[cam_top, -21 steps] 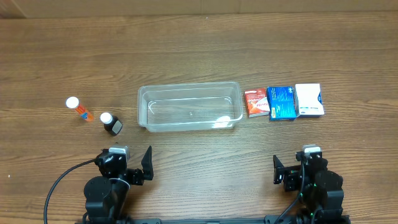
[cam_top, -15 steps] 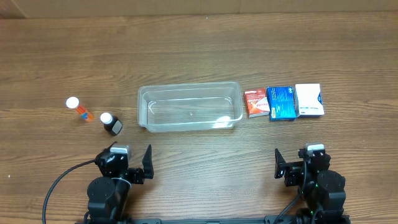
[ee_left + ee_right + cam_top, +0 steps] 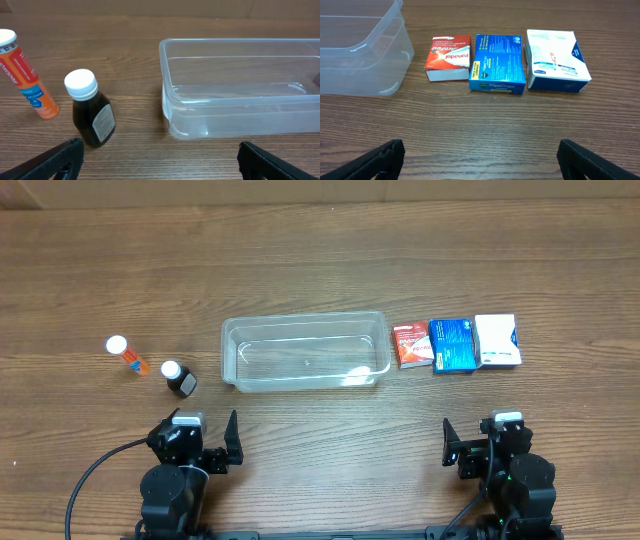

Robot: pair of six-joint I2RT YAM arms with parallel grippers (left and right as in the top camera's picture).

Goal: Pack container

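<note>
Right: left tool [image 3: 160, 147] and right tool [image 3: 480, 146] both released, jaws wide, nothing held. Container [image 3: 305, 352] sits empty mid-way across the bench [image 3: 320, 240], long axis L-R, ahead of & between your arms. Dark bottle [image 3: 92, 117] lies nearest the left tool; boxes [image 3: 498, 62] front the right tool.

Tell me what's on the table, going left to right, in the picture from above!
Orange tube → dark bottle → container → red box → blue box → white box.
</note>
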